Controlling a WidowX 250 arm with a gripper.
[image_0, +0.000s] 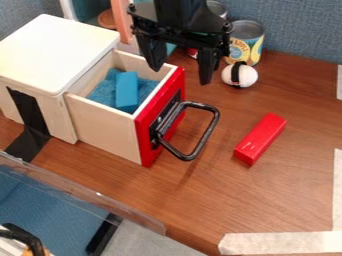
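Observation:
The black gripper (182, 75) hangs from the top edge over the front right part of the open drawer, its two fingers spread apart with nothing between them. Below and left of it, the drawer (103, 126) stands pulled out of the white box (57, 52); it has a red front and a black loop handle (215, 122). A blue block (127, 91) lies inside on blue lining. On the table to the right lies a red block (260, 138). A white ball with a black band (248, 76) rests right of the gripper.
Behind the ball stands a can (247, 42), with another can (217, 8) farther back. A pink upright piece (121, 20) and a brown round thing (106, 19) are behind the drawer. White tape (280, 243) marks the table's front; a clear panel edge (87, 192) runs along the lower left.

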